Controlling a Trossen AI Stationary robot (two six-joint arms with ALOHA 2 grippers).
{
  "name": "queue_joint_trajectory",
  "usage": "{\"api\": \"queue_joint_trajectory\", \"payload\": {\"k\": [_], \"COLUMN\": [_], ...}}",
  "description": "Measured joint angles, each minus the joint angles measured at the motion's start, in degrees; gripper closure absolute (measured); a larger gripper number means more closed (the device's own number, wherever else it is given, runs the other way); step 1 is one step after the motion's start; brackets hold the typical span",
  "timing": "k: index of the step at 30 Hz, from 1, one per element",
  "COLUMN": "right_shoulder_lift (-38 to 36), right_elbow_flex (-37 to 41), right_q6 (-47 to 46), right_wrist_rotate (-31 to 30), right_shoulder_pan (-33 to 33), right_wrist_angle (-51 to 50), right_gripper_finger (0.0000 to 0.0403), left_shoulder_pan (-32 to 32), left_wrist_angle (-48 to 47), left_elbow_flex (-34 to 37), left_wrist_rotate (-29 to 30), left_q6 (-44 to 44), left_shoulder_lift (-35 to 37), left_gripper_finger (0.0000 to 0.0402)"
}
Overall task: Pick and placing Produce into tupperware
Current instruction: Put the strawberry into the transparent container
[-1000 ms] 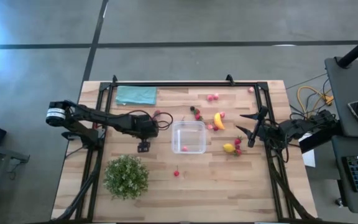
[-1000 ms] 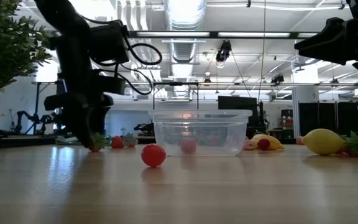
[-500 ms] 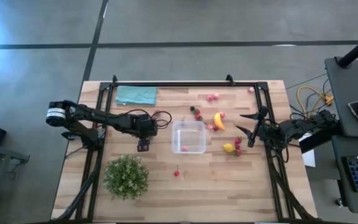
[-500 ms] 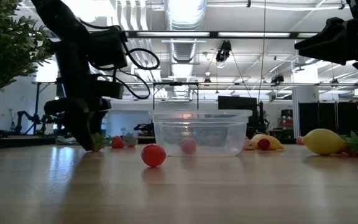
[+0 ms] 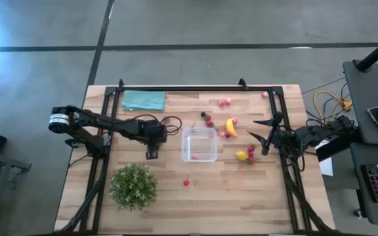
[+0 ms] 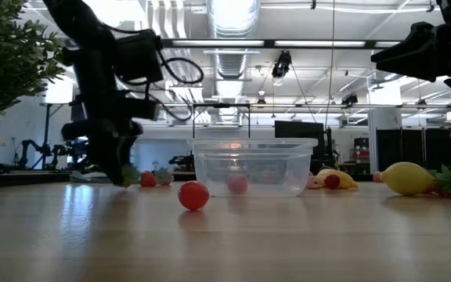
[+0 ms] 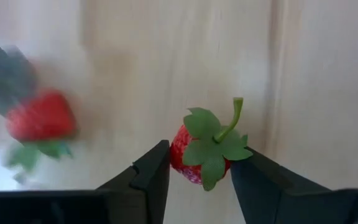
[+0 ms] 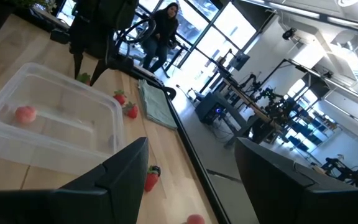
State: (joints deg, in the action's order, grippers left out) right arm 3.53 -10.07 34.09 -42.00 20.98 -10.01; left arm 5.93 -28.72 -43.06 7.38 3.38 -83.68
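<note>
Left gripper fingers tight on a red strawberry; right gripper parted, empty, above the table.

A grey concrete floor surrounds the wooden tabletop. Overhead, silver ducts and bright ceiling lights run far back. Tall windows line the far wall.

The left gripper is held low over the pale wooden table. A clear square plastic container holding one pink fruit is seen just beside it, a bushy green plant near it. The right gripper is seen beside a small yellow lemon and a yellow banana.
</note>
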Motion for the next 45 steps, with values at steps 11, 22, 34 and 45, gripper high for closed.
{"api": "queue_joint_trajectory", "payload": {"k": [11, 22, 34, 45], "right_shoulder_lift": [0.0, 0.0, 0.0, 0.0], "right_elbow_flex": [0.0, 0.0, 0.0, 0.0], "right_q6": [0.0, 0.0, 0.0, 0.0], "right_wrist_rotate": [0.0, 0.0, 0.0, 0.0], "right_shoulder_pan": [0.0, 0.0, 0.0, 0.0], "right_wrist_angle": [0.0, 0.0, 0.0, 0.0], "right_gripper_finger": [0.017, 0.017, 0.017, 0.017], "left_shoulder_pan": [0.0, 0.0, -0.1, 0.0], "left_wrist_angle": [2.3, 2.6, 2.2, 1.7], "left_elbow_flex": [-19.0, -27.4, -34.6, -33.5], "left_wrist_rotate": [-0.6, -8.0, -8.8, -8.8], "left_q6": [1.1, -3.6, -6.2, -6.8], "left_shoulder_lift": [0.8, -12.2, -21.3, -22.9], "left_gripper_finger": [0.027, 0.0271, 0.0271, 0.0271]}}
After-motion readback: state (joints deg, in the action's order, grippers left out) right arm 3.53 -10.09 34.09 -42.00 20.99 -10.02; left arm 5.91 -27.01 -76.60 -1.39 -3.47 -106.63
